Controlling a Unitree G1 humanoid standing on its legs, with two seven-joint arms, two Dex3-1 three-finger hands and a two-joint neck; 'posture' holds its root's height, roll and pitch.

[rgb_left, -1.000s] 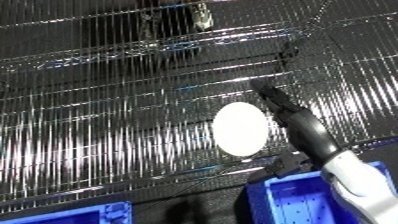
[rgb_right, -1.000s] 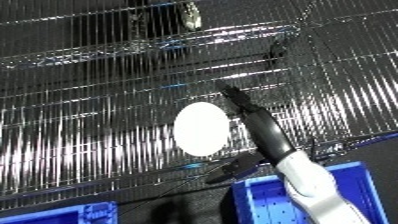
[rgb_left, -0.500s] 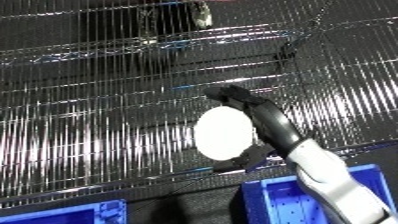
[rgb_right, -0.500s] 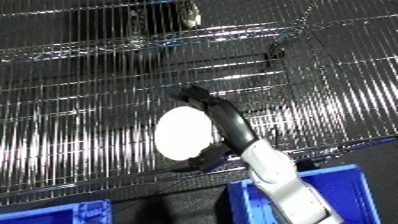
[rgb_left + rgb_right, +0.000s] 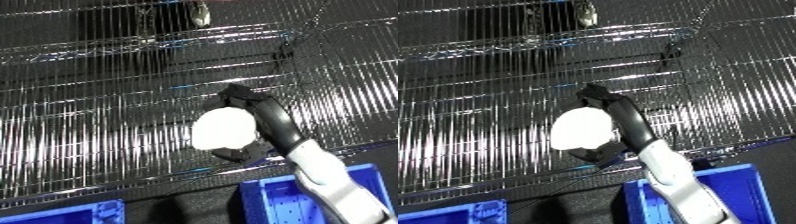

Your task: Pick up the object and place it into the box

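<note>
A white egg-shaped object (image 5: pixel 226 128) sits over the wire shelf (image 5: pixel 98 130), near its front edge. My right hand (image 5: pixel 266 117) is curled round it: black fingers hook over its top and the thumb comes up underneath. The white forearm (image 5: pixel 333 185) runs down to the lower right. A blue bin (image 5: pixel 271 200) lies below the shelf's front edge, under that forearm. My left hand is out of sight.
A second blue bin (image 5: pixel 62 214) shows at the lower left corner. Another wire shelf (image 5: pixel 178 37) runs across the top, with a dark hanging item (image 5: pixel 201 14) behind it. A small dark clip (image 5: pixel 284 50) sits on the shelf wires at the right.
My right hand has closed over the white object, fingers curling across its top. Hand and object have shifted left in the picture, and the forearm now rises more steeply.
</note>
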